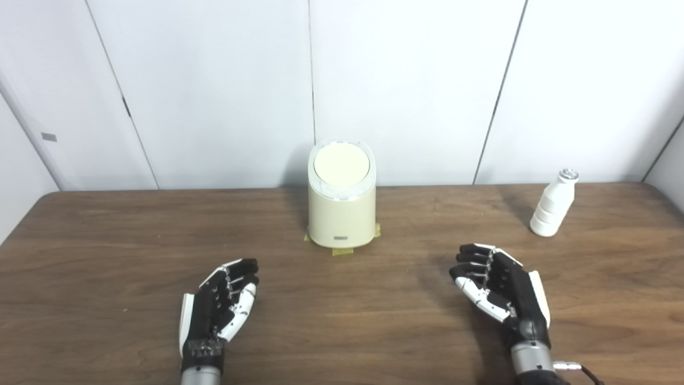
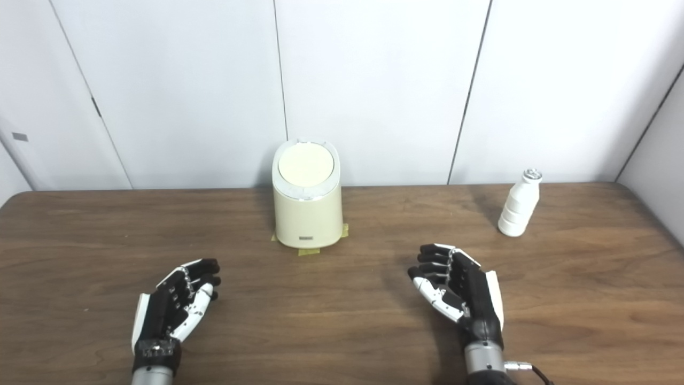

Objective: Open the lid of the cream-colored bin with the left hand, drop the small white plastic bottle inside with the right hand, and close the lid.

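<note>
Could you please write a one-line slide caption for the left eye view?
Both hands, left and right, open over the table; bin lid closed, bottle upright at right.

A brown wooden table (image 1: 107, 267) with a visible grain fills the lower half of the view; its far corners are rounded. Behind its far edge stands a wall of white panels (image 1: 214, 80), split by thin dark vertical seams. A small grey tag (image 1: 48, 137) sits on the leftmost panel. Strips of yellow tape (image 1: 342, 251) lie flat on the tabletop near the middle.
</note>
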